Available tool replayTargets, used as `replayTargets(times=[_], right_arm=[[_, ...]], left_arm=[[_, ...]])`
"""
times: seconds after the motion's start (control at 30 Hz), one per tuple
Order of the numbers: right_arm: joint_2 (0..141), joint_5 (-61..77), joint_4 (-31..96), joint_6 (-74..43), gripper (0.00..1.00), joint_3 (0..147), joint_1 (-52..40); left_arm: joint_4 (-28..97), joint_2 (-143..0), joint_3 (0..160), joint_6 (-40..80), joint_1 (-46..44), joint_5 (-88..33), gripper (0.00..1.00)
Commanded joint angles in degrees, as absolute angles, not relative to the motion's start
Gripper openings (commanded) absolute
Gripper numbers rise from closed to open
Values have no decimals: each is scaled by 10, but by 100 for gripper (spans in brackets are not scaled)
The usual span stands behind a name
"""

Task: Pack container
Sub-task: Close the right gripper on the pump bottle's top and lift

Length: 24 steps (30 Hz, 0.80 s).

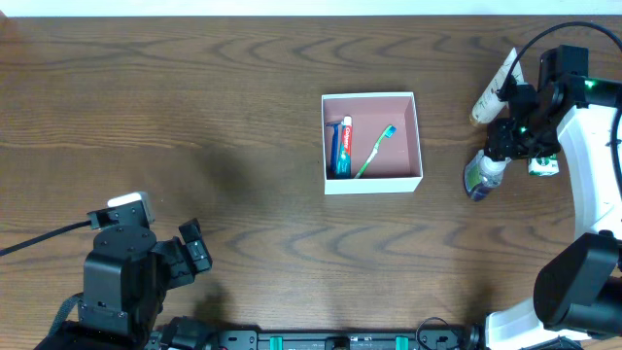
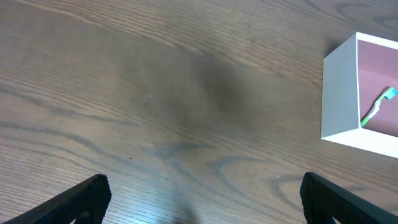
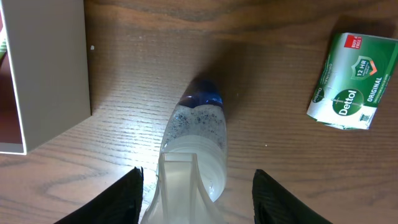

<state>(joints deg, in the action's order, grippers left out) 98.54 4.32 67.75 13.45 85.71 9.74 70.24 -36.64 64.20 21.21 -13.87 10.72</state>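
The container point(image 1: 373, 185), a square white box with a dusty-pink inside, sits mid-table and holds a toothpaste tube point(image 1: 341, 148) and a green toothbrush point(image 1: 375, 151). Right of it stands a clear pump bottle with a blue base point(image 1: 476, 183). My right gripper point(image 1: 498, 156) is open over the bottle's pump end. In the right wrist view the fingers point(image 3: 196, 199) straddle the white pump of the bottle point(image 3: 196, 134) with gaps on both sides. My left gripper point(image 1: 194, 255) is open and empty at the front left, and its wrist view point(image 2: 202, 202) shows only bare wood between the fingers.
A white tube point(image 1: 494, 92) lies at the far right behind the right arm. A green Dettol soap pack point(image 3: 352, 81) lies right of the bottle. The container's wall point(image 3: 50, 62) is close on the bottle's left. The left wrist view shows the container's corner point(image 2: 341, 93) and toothbrush point(image 2: 379, 107).
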Motion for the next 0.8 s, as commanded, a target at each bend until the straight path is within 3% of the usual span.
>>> replayTargets(times=[0.0,0.4,0.77], right_arm=[[990,50,677,133,54,854,101],[991,50,677,133,54,849,85],[991,49,680,133,45,849,80]], left_arm=[[703,-366,642,217,-135,112,98],[703,-366,642,217,-135,112,98],[703,-366,642,217,-135,112,98]])
